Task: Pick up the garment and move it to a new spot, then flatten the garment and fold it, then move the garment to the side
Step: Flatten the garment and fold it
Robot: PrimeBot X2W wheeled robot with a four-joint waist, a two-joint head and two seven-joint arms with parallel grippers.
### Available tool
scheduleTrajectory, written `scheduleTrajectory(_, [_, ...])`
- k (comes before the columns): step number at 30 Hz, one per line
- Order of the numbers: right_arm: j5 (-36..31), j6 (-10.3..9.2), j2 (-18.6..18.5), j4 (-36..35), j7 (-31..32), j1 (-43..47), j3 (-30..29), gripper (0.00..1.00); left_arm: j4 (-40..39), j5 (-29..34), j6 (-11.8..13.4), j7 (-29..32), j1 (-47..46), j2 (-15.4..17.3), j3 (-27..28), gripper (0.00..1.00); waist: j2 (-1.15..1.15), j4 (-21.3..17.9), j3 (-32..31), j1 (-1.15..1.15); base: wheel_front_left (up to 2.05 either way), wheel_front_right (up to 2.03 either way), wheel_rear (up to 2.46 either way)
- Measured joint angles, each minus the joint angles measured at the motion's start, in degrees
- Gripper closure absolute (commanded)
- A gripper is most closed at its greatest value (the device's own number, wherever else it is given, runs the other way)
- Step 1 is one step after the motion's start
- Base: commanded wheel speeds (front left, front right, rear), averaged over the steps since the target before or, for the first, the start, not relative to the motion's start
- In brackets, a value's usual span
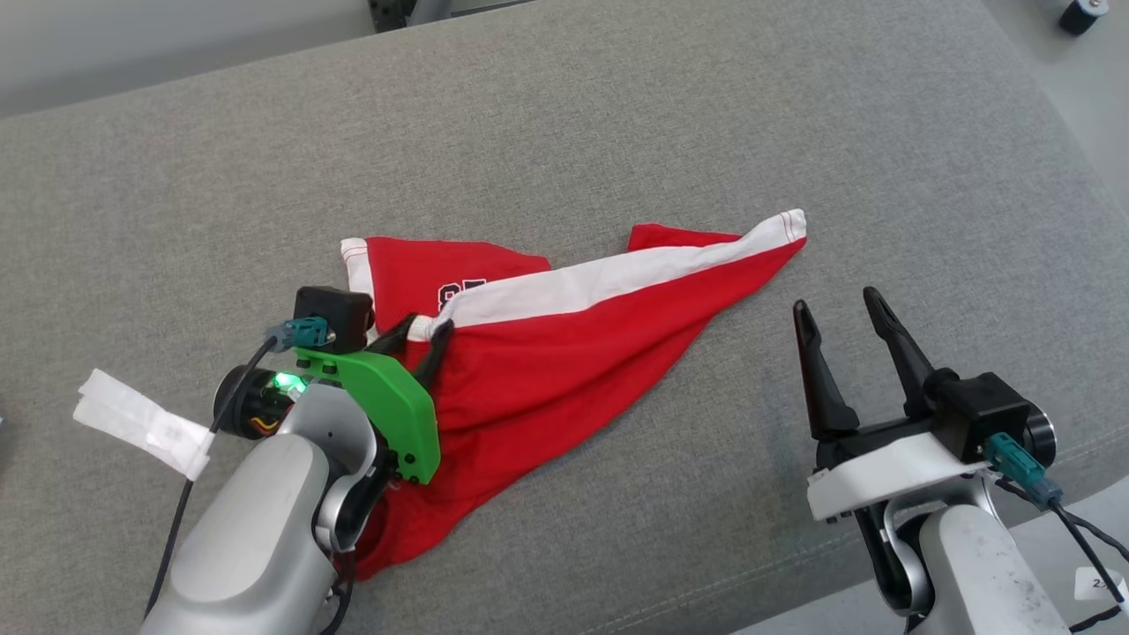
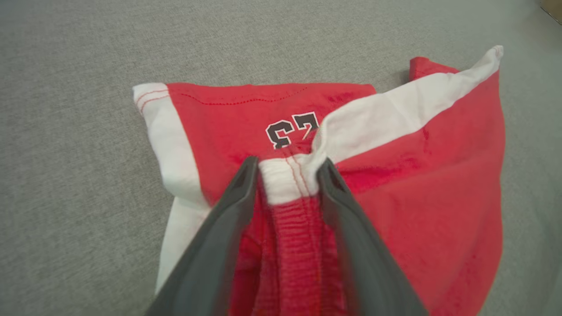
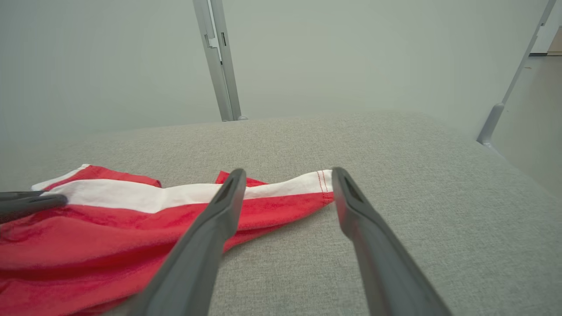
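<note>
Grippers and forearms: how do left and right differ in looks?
Left gripper: two long dark tapered fingers, green bracket, black camera box, teal connector feeding a black cable tagged with white tape, green light lit at the wrist, silver-grey forearm. Right gripper: same fingers, box and connector, but a white bracket.

The left gripper (image 1: 429, 333) reaches forward off its pale forearm (image 1: 256, 529), fingers (image 2: 235, 197) pinched on a bunched edge of the garment (image 1: 564, 353). The right gripper (image 1: 838, 304) hovers well apart, fingers spread, holding nothing.
</note>
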Motion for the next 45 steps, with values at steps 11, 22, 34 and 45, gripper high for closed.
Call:
scheduleTrajectory(11, [-0.07, 0.00, -3.02, 6.06, 0.01, -7.62, -3.14, 0.00, -2.14, 1.51, -0.22, -0.63, -2.15, 0.41, -1.26, 1.00, 0.00, 1.62, 1.42, 0.00, 0.00, 0.00, 0.00])
scheduleTrajectory(22, [1.94, 0.01, -5.99, 20.23, -0.34, -17.32, -3.58, 0.00, -6.78, 3.02, -0.21, -1.21, -3.71, 0.35, -3.07, 1.00, 0.00, 4.89, 4.80, 0.00, 0.00, 0.00, 0.00])
scheduleTrajectory(34, [5.63, 0.01, -8.24, 36.73, -0.86, -26.85, 1.92, 0.00, -9.95, 4.52, -0.24, -1.55, -4.48, 0.30, -5.27, 1.00, 0.00, 8.45, 8.32, 0.00, 0.00, 0.00, 0.00])
scheduleTrajectory(45, [10.74, 0.03, -10.23, 43.83, 0.33, -33.37, 8.22, 1.00, -10.62, 4.95, -0.53, -2.41, -5.06, 0.16, -6.45, 1.00, 0.00, 9.53, 9.49, 0.00, 0.00, 0.00, 0.00])
